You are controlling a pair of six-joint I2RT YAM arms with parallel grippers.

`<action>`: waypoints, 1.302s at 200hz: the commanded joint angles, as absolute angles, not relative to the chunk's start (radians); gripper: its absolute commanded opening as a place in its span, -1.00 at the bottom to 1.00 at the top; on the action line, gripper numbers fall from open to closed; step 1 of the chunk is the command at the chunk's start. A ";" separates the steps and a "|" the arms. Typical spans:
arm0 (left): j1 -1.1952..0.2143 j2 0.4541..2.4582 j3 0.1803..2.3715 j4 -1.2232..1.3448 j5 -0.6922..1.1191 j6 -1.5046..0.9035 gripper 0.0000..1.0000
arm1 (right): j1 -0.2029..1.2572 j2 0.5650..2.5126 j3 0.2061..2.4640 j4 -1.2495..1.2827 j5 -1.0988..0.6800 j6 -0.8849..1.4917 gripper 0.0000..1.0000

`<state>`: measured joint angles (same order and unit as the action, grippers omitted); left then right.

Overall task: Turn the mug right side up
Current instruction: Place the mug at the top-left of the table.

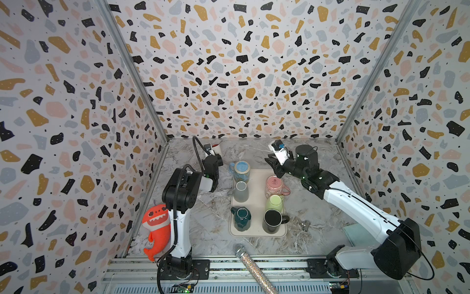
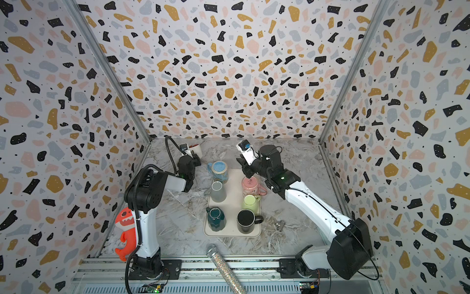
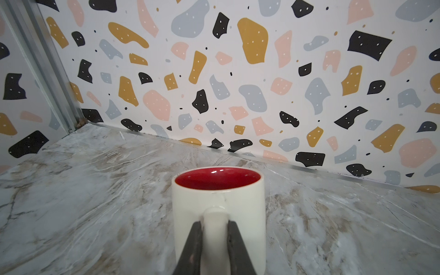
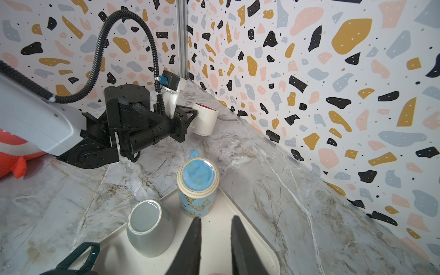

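White mug (image 3: 218,202), glossy red inside, plain straight-sided body, is sitting mouth up on the marble worktop (image 3: 83,190) near the back-left corner, well apart from the tray (image 1: 255,203). Handle (image 3: 215,217) is facing the left arm. Left fingers (image 3: 194,240) are clamping that handle, one finger on each flank, with the mug body just beyond the tips. Right fingers (image 4: 240,240) are standing narrowly parted and holding nothing. They are hanging over the tray's far end, just beside the upside-down blue butterfly mug (image 4: 197,188). White mug is sitting well apart from them, across the worktop.
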<state>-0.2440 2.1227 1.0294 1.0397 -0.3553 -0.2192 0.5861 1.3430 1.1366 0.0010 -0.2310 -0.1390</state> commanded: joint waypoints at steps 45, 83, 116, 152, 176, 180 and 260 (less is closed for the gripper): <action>-0.247 2.092 1.073 1.083 -0.331 -0.202 -0.92 | 0.583 1.321 1.137 0.014 -0.236 -0.127 -0.52; -0.247 2.089 1.083 1.048 -0.324 -0.196 -0.90 | 0.582 1.318 1.137 0.013 -0.235 -0.124 -0.52; -0.247 2.086 1.093 1.018 -0.318 -0.189 -0.89 | 0.582 1.317 1.136 0.012 -0.234 -0.123 -0.52; -0.247 2.084 1.103 0.984 -0.307 -0.184 -0.89 | 0.582 1.316 1.135 0.011 -0.233 -0.122 -0.52; -0.247 2.082 1.105 0.972 -0.305 -0.183 -0.87 | 0.581 1.316 1.135 0.012 -0.232 -0.121 -0.52; -0.246 2.083 1.105 0.970 -0.305 -0.183 -0.86 | 0.581 1.316 1.135 0.012 -0.233 -0.121 -0.52; -0.247 2.079 1.117 0.927 -0.289 -0.175 -0.78 | 0.582 1.314 1.134 0.014 -0.231 -0.118 -0.52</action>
